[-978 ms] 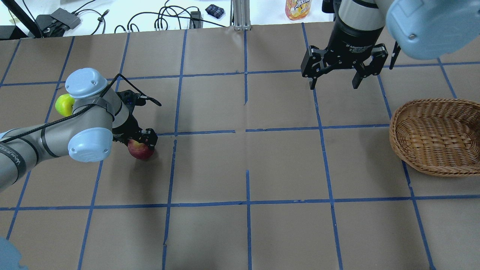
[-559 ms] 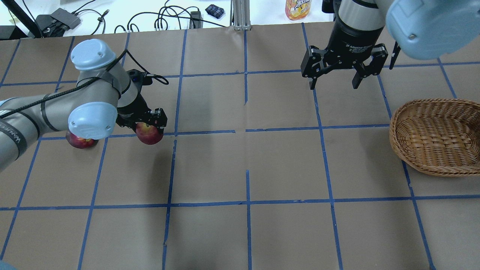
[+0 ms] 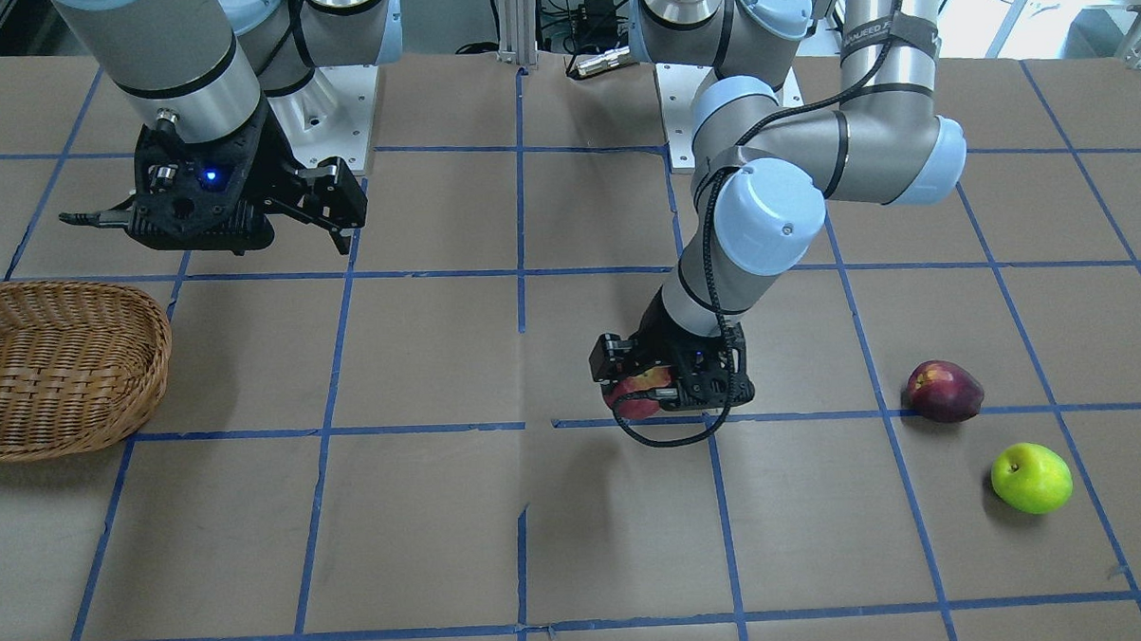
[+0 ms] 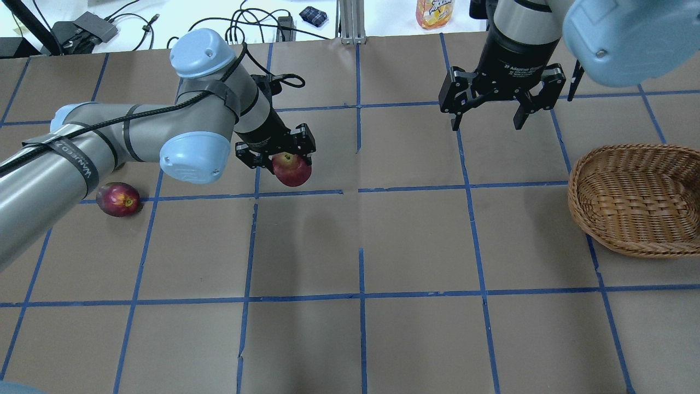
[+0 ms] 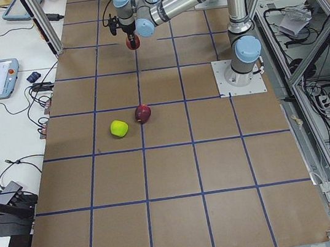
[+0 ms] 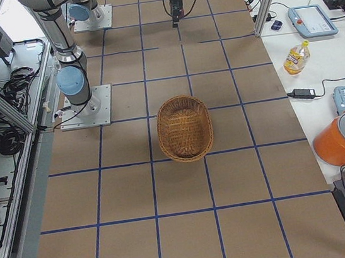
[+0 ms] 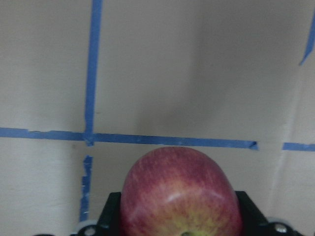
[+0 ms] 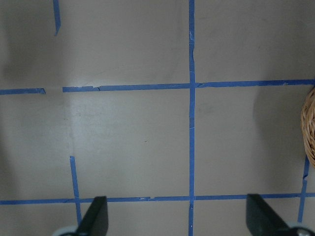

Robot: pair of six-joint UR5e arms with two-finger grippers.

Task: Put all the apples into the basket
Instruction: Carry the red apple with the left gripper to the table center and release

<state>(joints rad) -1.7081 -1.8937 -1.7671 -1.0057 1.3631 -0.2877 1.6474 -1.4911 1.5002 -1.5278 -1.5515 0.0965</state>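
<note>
The left end effector is closing its two fingers on the red apple and is holding it above the table, near a crossing of blue tape lines left of the middle. The apple's yellowish stem end is facing up toward the wrist, so its axis is standing nearly upright.

The right end effector is hanging over the far part of the table with its fingers wide apart and is gripping nothing.

The basket is sitting on the robot's right, and its right side is running out of the overhead view. Its long axis is lying along the table's length, and its open side is facing up. Between the held apple and the basket a wide stretch of brown table with tape lines is lying; the right end effector is hanging over its far side, near the basket.

The dark maroon apple is lying on its side on a tape line, partly under the left arm, with its pale stem dimple pointing roughly toward the table's middle. The green apple is resting near it, apart from it, on the side away from the robot.
</note>
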